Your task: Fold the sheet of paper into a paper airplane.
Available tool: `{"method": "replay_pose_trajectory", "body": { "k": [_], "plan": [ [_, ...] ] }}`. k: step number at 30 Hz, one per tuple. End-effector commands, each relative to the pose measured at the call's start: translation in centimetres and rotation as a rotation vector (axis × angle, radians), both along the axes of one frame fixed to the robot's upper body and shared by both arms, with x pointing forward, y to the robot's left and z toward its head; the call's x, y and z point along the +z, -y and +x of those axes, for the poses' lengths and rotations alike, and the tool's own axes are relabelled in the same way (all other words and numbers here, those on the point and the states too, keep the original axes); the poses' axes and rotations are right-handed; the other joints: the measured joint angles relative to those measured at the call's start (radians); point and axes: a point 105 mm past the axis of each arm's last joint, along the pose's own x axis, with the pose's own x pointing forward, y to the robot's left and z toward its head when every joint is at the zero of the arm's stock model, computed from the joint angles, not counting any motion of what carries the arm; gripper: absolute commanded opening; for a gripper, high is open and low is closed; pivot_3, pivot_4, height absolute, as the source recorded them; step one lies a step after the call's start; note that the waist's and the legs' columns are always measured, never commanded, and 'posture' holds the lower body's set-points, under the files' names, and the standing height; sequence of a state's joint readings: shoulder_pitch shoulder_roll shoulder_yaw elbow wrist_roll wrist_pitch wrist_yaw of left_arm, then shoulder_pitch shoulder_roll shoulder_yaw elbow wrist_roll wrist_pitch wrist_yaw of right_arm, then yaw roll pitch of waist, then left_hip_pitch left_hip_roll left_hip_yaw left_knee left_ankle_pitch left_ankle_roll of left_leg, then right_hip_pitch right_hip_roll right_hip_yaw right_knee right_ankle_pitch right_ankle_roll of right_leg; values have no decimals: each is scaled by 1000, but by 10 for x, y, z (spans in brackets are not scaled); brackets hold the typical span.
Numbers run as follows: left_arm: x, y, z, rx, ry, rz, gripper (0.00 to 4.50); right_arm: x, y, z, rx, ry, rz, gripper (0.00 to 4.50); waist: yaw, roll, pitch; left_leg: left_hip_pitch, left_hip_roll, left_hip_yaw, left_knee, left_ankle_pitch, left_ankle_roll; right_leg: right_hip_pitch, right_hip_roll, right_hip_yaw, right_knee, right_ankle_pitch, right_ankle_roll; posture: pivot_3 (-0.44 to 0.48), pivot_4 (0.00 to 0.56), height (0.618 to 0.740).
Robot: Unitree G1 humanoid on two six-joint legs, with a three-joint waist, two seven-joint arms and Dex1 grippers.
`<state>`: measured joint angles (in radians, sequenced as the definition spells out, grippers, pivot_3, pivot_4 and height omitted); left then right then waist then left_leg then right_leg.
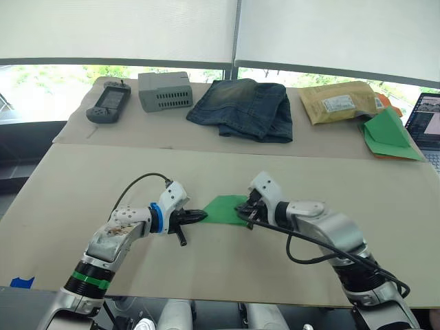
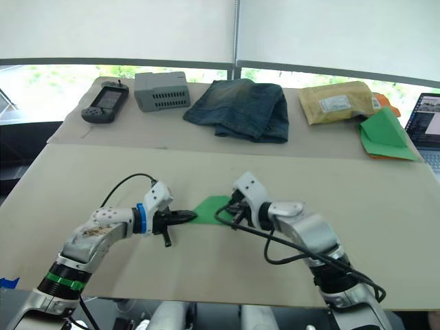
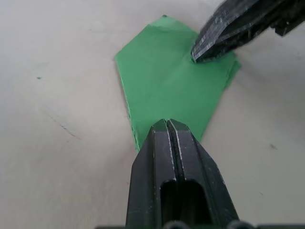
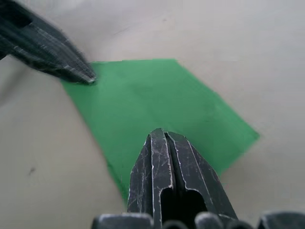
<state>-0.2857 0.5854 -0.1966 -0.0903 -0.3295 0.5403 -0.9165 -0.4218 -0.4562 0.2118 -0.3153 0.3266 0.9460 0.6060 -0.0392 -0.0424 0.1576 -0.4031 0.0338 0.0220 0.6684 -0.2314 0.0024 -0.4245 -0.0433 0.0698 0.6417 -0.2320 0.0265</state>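
At desk [image 1: 82, 185] centre, partly folded sheet of paper [image 1: 224, 208] lies flat; left end effector [image 1: 196, 216] at nine o'clock and right end effector [image 1: 246, 213] at three o'clock, both closed and empty, press its edges; wings likely remain unfolded.

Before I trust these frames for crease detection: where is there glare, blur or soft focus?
Left eye view: the windows behind the far table are blown out, while the paper is evenly lit with crisp edges. Left wrist view: the left gripper is sharp; the right gripper entering is smeared. Right wrist view: the paper's far edge is soft, and the left gripper's tip is blurred.
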Motion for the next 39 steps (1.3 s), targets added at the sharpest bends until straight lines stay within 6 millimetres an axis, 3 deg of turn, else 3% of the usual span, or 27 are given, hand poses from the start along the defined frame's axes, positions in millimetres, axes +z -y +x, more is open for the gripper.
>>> {"method": "replay_pose_trajectory", "body": {
  "k": [1, 3, 10, 20, 32, 36, 39],
  "plan": [
    [-17, -3, -4, 8, -38, 52, 0, 35, 4, 0, 11, 46, 115, 50, 0, 0, 0, 0, 0, 0, 0, 0, 0, 0, 0, 0, 0, 0, 0, 0, 150, 734],
    [-16, -2, -3, 10, -33, 48, 0, 40, 12, 3, -20, 14, 168, 50, 0, 0, 0, 1, 0, 0, 0, 0, 0, 1, 0, 0, 0, 0, 0, 0, 150, 734],
    [-17, 1, -3, -2, -21, 53, 0, 23, 31, 9, -106, -158, 227, 2286, 0, 0, 0, 1, 0, 0, 0, 0, 0, 1, 0, 0, 0, 0, 0, 0, 150, 734],
    [-19, 3, -5, -18, -9, 65, 0, -11, 29, 14, -83, -351, 263, 2286, 2, 0, 0, 2, 0, 1, 0, 0, 0, 2, 0, 0, 0, 0, 0, 0, 150, 734],
    [-12, 6, -5, -12, -4, 17, 0, -3, 7, 19, 20, -367, 345, 2286, 2, 1, 0, 1, 0, 1, 0, 0, 0, 2, 0, 1, 0, 0, 1, 0, 150, 734],
    [-11, 6, -6, -21, -1, 23, 0, 3, 7, 20, 62, -259, 336, 1242, 2, 1, 0, 1, 0, 1, 0, 0, 0, 1, 0, 1, 0, 0, 1, 0, 150, 734],
    [-11, 5, -8, -31, -5, 27, 0, 14, 2, 12, 177, -98, 306, 149, 2, 1, 0, 1, 0, 1, 0, 0, 0, 1, 0, 0, 0, -1, 3, 0, 150, 734]
  ]
}}
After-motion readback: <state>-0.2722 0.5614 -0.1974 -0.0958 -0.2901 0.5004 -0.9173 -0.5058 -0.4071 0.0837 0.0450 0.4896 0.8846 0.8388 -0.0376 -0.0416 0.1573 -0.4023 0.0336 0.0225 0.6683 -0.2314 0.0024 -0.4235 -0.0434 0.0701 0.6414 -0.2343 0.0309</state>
